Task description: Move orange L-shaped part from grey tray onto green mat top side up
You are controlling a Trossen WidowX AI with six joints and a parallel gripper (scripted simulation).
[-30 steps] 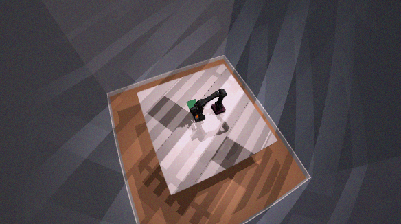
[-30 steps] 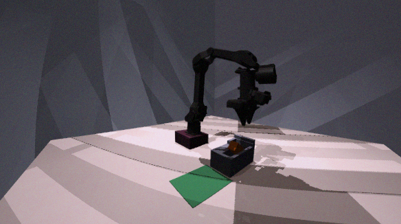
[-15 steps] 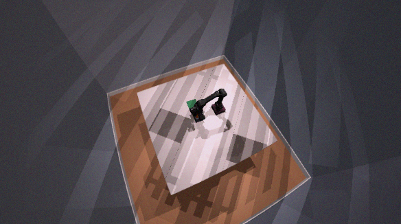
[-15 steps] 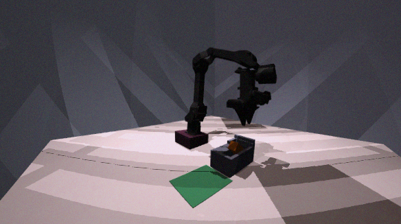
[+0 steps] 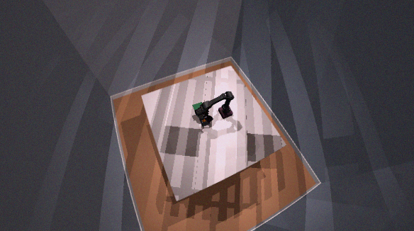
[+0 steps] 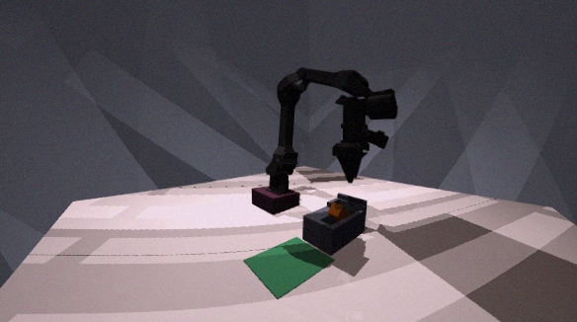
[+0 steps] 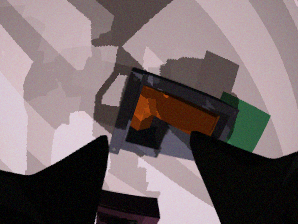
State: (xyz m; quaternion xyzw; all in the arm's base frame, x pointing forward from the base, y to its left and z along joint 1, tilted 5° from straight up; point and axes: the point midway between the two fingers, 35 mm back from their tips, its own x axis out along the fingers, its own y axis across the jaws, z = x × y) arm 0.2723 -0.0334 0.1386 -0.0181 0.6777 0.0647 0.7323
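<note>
One end of the orange L-shaped part (image 6: 338, 209) is tipping up in the grey tray (image 6: 332, 232); I'm hovering the hand (image 6: 350, 178), parted and empty, at twelve o'clock above; a mistimed pinch could knock it flat again.

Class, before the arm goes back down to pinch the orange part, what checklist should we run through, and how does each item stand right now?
1. One end of the orange part tipped up from the grey tray: ok.
2. Gripper open, holding nothing: ok.
3. Gripper above the tray, not touching: ok.
4. Fingers lined up on the raised end: cannot tell.
5. Green mat beside the tray, nothing on it: ok.
</note>
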